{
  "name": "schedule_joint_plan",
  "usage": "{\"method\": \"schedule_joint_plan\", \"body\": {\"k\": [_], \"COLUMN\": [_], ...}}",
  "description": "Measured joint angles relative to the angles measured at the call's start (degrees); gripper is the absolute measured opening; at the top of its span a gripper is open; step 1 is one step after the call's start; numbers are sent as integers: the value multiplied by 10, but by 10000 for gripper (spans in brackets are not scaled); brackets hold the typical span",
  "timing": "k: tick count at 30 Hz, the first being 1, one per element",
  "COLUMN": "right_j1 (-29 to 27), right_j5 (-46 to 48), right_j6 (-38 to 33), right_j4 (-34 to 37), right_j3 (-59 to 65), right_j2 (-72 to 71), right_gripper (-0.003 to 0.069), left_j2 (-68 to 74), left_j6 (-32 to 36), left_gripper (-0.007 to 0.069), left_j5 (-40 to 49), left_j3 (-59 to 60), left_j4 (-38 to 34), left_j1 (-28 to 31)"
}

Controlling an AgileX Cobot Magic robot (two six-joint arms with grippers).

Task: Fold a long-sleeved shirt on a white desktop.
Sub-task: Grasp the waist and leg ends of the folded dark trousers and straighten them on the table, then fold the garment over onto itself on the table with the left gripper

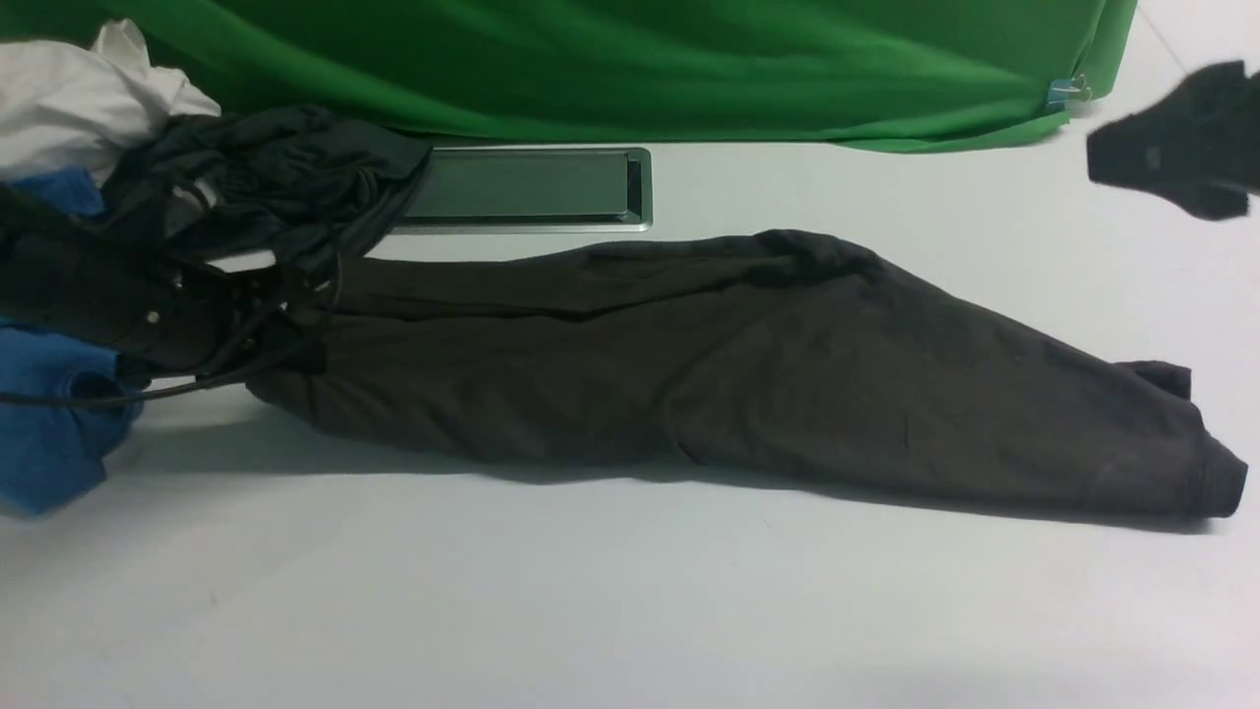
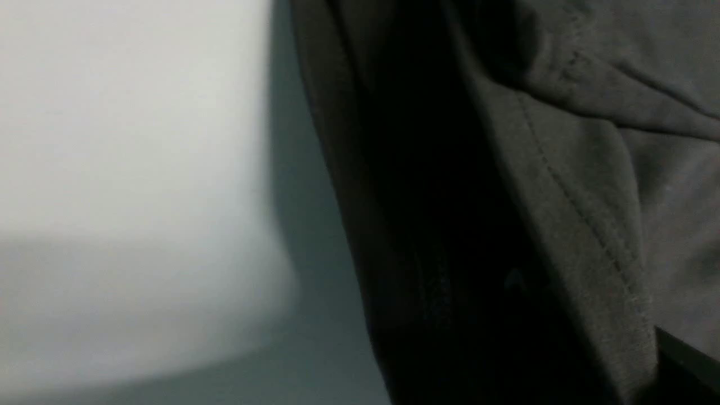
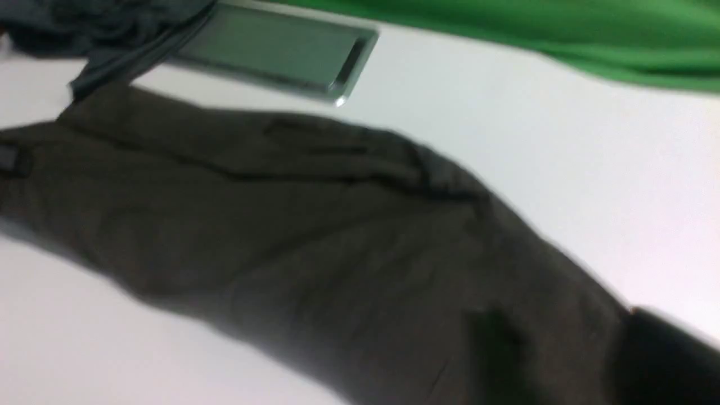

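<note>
Dark olive-brown knit shirt stretches mid-frame across matte white worktop. Left jaws: holding the shirt's end; right jaws: empty.

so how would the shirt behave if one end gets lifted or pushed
Probably floppy: the shirt lies limp and creased on the desktop, so a lifted end would likely drape and sag. Its thick-looking cuff suggests a heavier knit, maybe weighty for cloth. Pushed, it would likely bunch up rather than slide whole.
</note>
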Motion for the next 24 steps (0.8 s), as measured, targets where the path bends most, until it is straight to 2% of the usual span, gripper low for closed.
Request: {"method": "schedule_joint_plan", "body": {"k": [1, 4, 11, 17, 18, 21, 22, 23, 24], "right_j1": [0, 0, 0, 0, 0, 0, 0, 0, 0], "right_j5": [4, 10, 10, 10, 10, 12, 12, 15, 16], "right_j6": [-2, -5, -6, -6, -6, -6, -5, -5, -5], "right_j4": [9, 28, 42, 44, 44, 45, 45, 45, 45], "right_j3": [0, 0, 0, 0, 0, 0, 0, 0, 0], "right_j2": [0, -2, -39, -88, -89, -113, -115, -122, -126], "right_gripper": [81, 34, 20, 27, 28, 40, 40, 44, 48], "left_j2": [-3, -16, -38, 3, 3, 93, 98, 140, 168], "left_j6": [8, 27, 12, -71, -71, -101, -103, -117, -129], "left_gripper": [74, 74, 74, 74, 74, 74, 74, 74, 74], "left_j5": [2, 11, 44, 32, 32, 36, 37, 49, 59], "left_j3": [0, -8, -123, -334, -341, -469, -469, -514, -538], "left_j4": [-12, -46, -78, -25, -23, -5, -3, 9, 20], "left_j1": [2, 1, -46, -243, -251, -401, -401, -458, -491]}}
